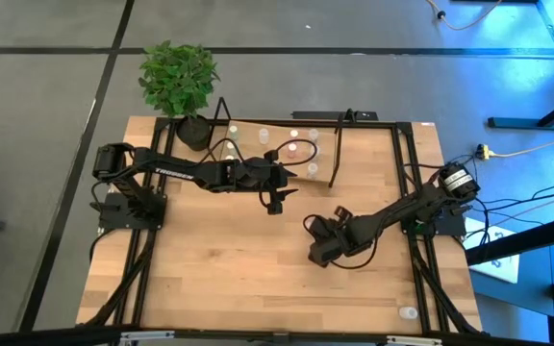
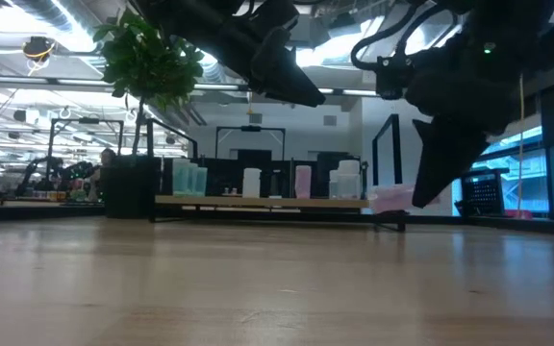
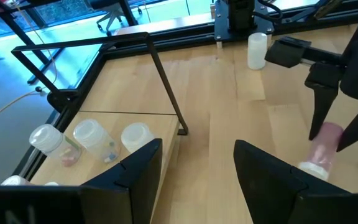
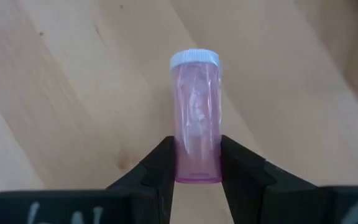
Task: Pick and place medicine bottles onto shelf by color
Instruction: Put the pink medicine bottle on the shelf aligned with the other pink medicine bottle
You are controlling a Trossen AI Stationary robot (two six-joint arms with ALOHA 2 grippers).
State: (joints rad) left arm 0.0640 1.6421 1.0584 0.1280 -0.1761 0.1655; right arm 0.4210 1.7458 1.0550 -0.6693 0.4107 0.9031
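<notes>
The pink bottle [image 4: 196,118] sits clamped between the fingers of my right end effector [image 4: 196,163], gripped at its base with its pale cap pointing away from my wrist; it is tilted rather than upright. In the left wrist view the same bottle [image 3: 321,148] hangs between those fingers just above the desk [image 3: 229,93]. In the high view my right end effector [image 1: 319,252] is over the middle of the desk [image 1: 239,269], well apart from the shelf [image 1: 354,154], which lies along the far edge. Several bottles stand on the shelf: in the low view a greenish pair [image 2: 188,179], a white one [image 2: 251,182], a pink one [image 2: 303,181] and clear ones [image 2: 347,181] line up along the board. My left end effector [image 3: 197,168] has its fingers apart and nothing between them; in the high view it [image 1: 279,192] hovers just in front of the shelf's middle. Its wrist view shows three clear capped bottles [image 3: 92,138] standing on the board near the black wire frame [image 3: 160,68]. One more white bottle [image 3: 257,50] stands far across the desk. A single bottle [image 1: 408,312] rests at the near right corner. A potted plant [image 1: 178,82] stands at the far left corner.
</notes>
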